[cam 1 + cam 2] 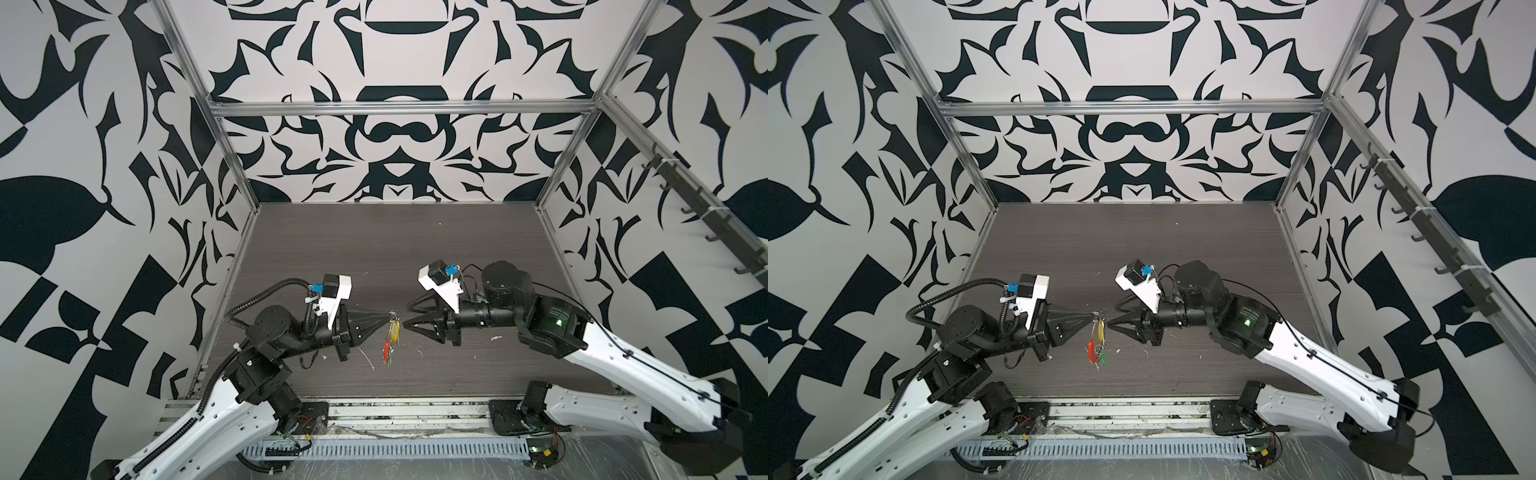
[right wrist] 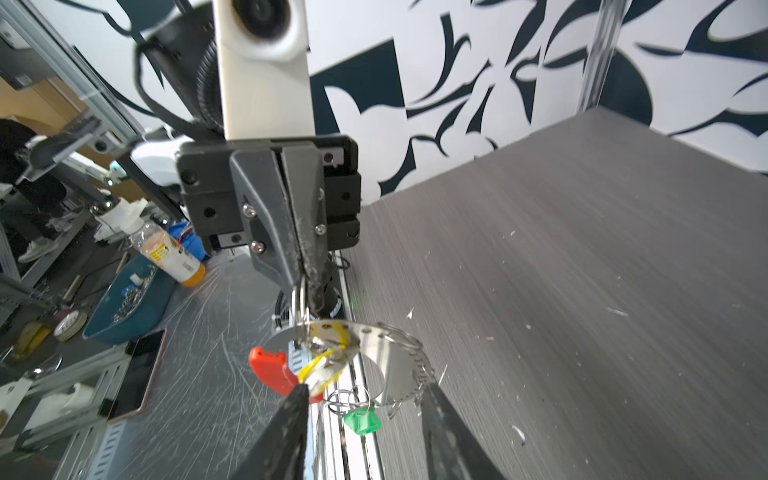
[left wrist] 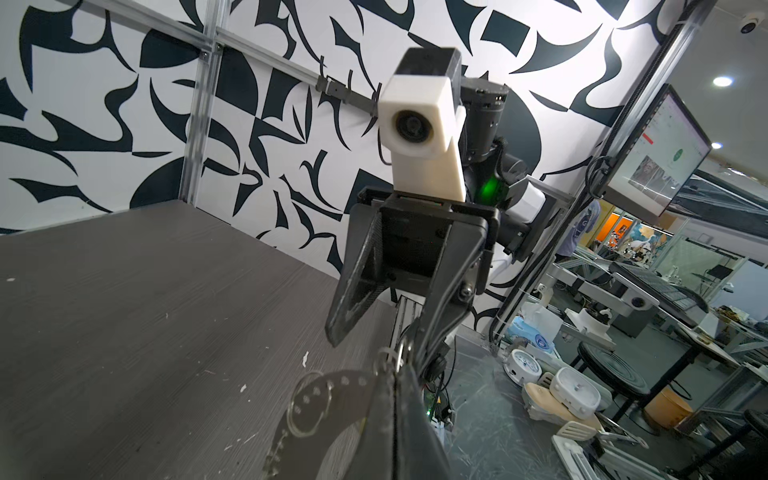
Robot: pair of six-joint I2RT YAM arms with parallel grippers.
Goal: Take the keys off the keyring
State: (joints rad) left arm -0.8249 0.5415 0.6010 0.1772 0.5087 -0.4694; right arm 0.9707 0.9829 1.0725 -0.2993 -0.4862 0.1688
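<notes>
Keyring (image 2: 390, 361), yellow key (image 2: 322, 374) and green key (image 2: 362, 422) are judged light, stiff and slippery; the keys' plastic bodies are the better hold. The bunch is hung above the table (image 2: 582, 249) from a small silver loop (image 2: 301, 297) clamped in the shut left gripper (image 2: 303, 280), and both keys are seen just ahead of the half-open, empty right gripper (image 2: 365, 392).

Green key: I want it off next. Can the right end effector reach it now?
Probably yes: the green key dangles free under the keyring, which the left end effector holds aloft; the open right end effector hovers close beside it, nothing between.
</notes>
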